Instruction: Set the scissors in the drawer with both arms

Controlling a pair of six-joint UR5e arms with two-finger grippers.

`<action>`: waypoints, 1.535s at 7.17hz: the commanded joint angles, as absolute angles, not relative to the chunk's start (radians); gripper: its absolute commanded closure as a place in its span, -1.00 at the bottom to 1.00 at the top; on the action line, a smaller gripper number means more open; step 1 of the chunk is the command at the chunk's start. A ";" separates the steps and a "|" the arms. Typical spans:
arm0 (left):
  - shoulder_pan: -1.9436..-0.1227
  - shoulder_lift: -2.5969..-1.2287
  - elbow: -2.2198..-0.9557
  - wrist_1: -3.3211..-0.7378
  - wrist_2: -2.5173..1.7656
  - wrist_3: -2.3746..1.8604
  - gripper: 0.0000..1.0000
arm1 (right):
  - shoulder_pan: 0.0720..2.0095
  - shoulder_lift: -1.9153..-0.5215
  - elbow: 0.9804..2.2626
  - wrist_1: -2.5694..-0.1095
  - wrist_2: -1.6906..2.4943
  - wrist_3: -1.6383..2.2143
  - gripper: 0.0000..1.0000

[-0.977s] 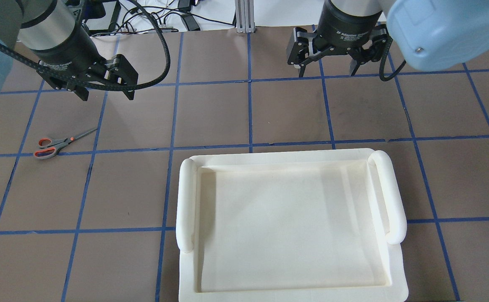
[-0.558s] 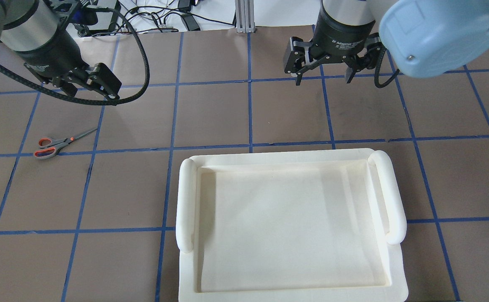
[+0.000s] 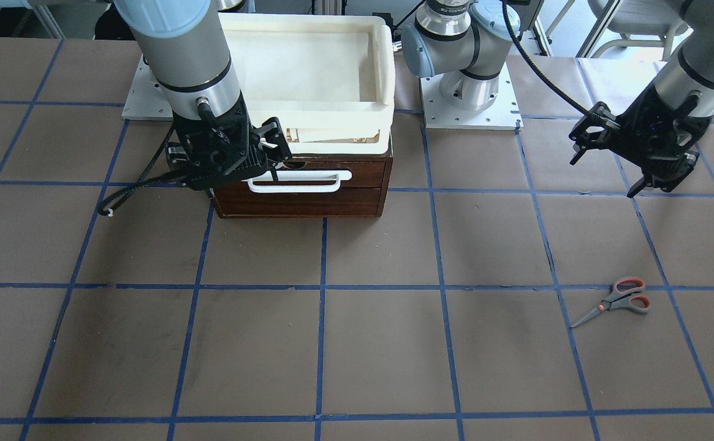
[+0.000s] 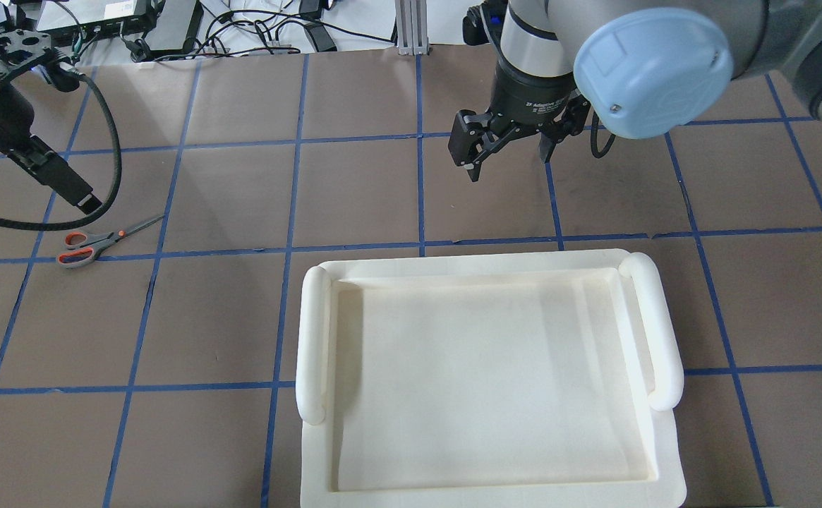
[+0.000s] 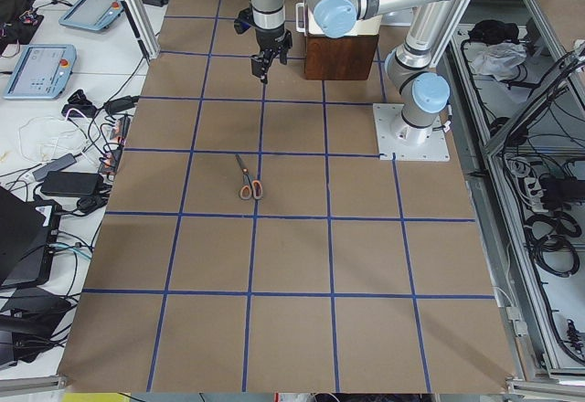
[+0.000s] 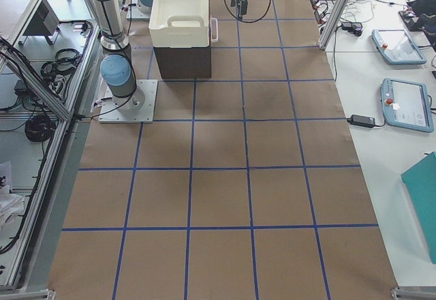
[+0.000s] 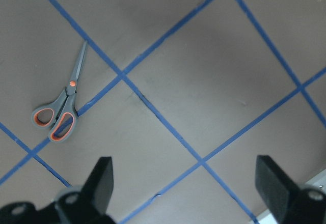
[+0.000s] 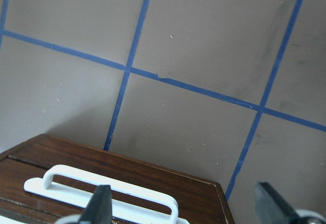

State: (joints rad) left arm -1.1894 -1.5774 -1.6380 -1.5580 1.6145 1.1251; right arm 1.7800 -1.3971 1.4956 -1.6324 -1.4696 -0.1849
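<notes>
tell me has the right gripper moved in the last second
Yes. The right gripper has shifted toward the white tray, past the blue tape line.

Right gripper spread wide over the drawer; white handle at lower left.

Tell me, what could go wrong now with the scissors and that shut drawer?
1. The scissors lie flat on the table, apart from the open left gripper. Their thin handles might slip out of a pinch.
2. The drawer looks shut. The open right gripper near its white handle could miss the slim bar, or drag the whole box and shake the cream tray on top.
</notes>
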 commanded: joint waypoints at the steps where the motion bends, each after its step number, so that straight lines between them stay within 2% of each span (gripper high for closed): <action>1: -1.044 -1.611 -1.686 -1.542 1.670 1.429 -1.00 | 1.778 -1.339 1.506 -1.587 -1.356 -0.541 -1.00; 3: -1.023 -1.692 -1.704 -1.476 1.675 1.577 -1.00 | 1.778 -1.338 1.509 -1.536 -1.354 -0.859 -1.00; 5: -1.011 -1.814 -1.750 -1.213 1.669 1.589 -1.00 | 1.781 -1.286 1.508 -1.546 -1.367 -1.199 -1.00; 6: -1.009 -1.845 -1.749 -1.178 1.667 1.589 -0.96 | 1.782 -1.252 1.505 -1.552 -1.379 -1.310 -1.00; 7: -1.006 -1.882 -1.755 -1.101 1.667 1.603 -0.87 | 1.787 -1.227 1.503 -1.571 -1.382 -1.357 -1.00; 9: -0.989 -1.940 -1.764 -1.022 1.629 1.638 -0.88 | 1.862 -1.203 1.499 -1.575 -1.435 -1.341 -0.97; 10: -0.986 -1.962 -1.760 -0.984 1.580 1.644 -0.92 | 1.874 -1.201 1.497 -1.574 -1.442 -1.339 -0.86; 11: -0.986 -1.983 -1.763 -0.947 1.580 1.661 -0.95 | 1.875 -1.200 1.503 -1.575 -1.443 -1.339 -0.86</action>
State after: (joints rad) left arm -0.9885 -1.9546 -1.7609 -0.9950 1.6003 1.6434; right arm 1.8641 -1.2031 1.4997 -1.5740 -1.4343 -1.3404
